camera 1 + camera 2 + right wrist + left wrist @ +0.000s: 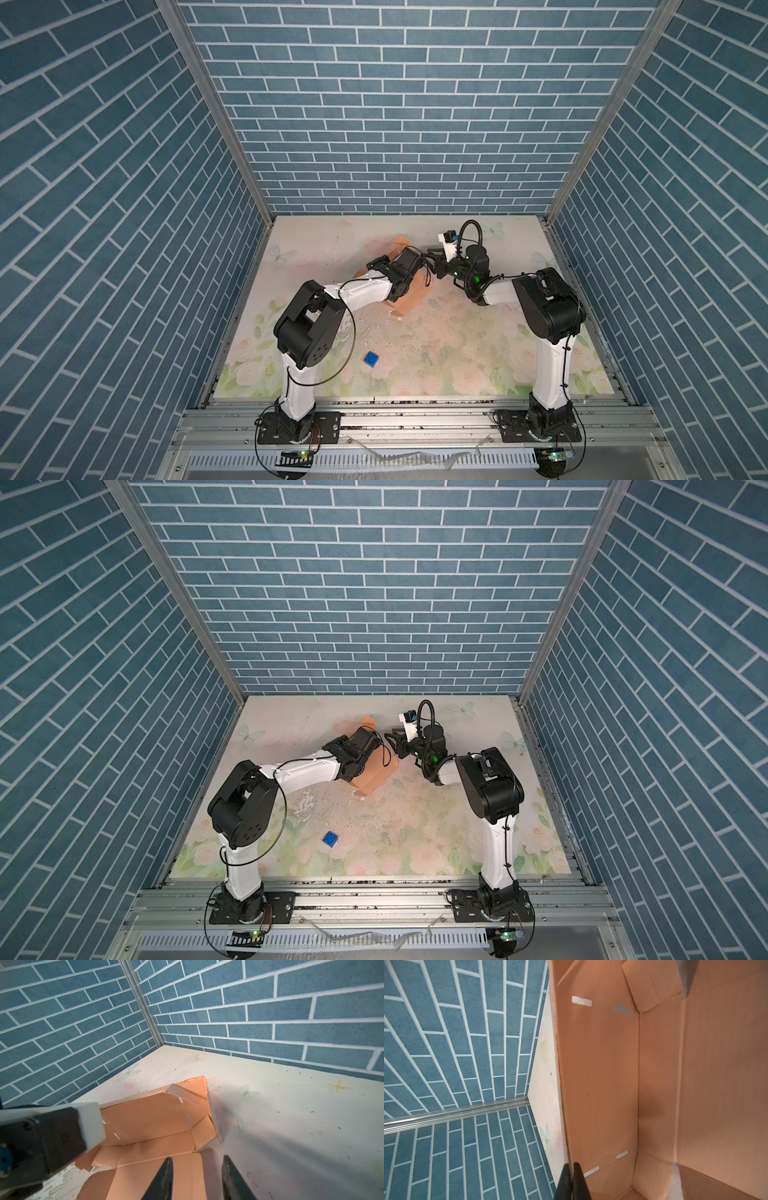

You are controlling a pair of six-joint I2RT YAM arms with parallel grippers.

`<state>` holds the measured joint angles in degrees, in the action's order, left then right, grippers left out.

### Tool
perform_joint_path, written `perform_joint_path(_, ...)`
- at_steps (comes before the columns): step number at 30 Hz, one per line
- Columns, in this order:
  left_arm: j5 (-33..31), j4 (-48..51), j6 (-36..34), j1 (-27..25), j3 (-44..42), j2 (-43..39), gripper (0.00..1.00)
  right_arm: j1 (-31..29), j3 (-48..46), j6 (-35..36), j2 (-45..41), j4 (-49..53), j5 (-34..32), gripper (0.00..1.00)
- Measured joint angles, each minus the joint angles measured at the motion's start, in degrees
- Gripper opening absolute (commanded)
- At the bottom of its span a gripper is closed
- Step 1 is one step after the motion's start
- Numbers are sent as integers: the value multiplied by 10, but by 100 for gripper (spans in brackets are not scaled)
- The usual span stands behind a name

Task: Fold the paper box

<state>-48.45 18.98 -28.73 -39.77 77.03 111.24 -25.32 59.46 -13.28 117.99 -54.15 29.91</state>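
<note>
The paper box [417, 297] [376, 773] is peach-tan cardboard, partly folded, lying on the table behind the middle. In both top views the left arm's wrist covers much of it. In the left wrist view my left gripper [572, 1165] is shut on the edge of an upright wall panel of the box [600, 1084]. The box's open inside [149, 1118] faces the right wrist camera. My right gripper [197, 1165] [432, 262] is open at the box's right side. One of its fingers [164, 1178] is over a flat flap and the other is over the table. Whether they touch the flap I cannot tell.
A tiny blue cube [370, 359] [330, 839] lies on the floral table mat [457, 353] in front of the box, near the left arm. Blue brick-pattern walls [395, 124] close in the back and both sides. The two grippers are close together above the box.
</note>
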Motion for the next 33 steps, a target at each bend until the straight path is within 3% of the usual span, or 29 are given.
perform_joint_path(15,5,7,11,0,3,0,6,-22,96,-20,37,64,-52,40)
perform_joint_path(33,12,9,11,-6,3,-4,6,-44,196,-28,102,159,-53,42)
